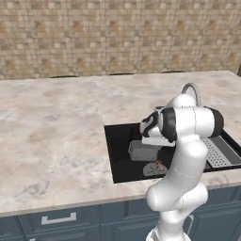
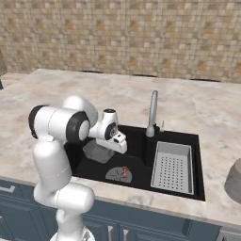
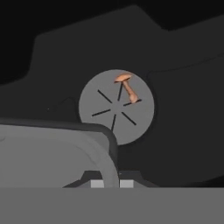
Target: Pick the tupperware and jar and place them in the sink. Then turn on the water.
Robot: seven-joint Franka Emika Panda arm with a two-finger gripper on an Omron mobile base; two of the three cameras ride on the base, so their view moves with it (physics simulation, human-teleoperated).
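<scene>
1. The tupperware sat in the sink, its rim clenched between the fingers.
2. It looked light, stiff and slippery; the thin wall seemed the place to pinch.
3. The drain lay just beyond the fingers.

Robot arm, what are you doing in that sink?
The white robot arm is reaching down into the black sink with its end effector shut on the rim of the grey tupperware. The box is low inside the basin, close to the round grey drain. A grey strainer tray sits in the sink too, beside the silver tap. No water is running from the tap yet.
</scene>
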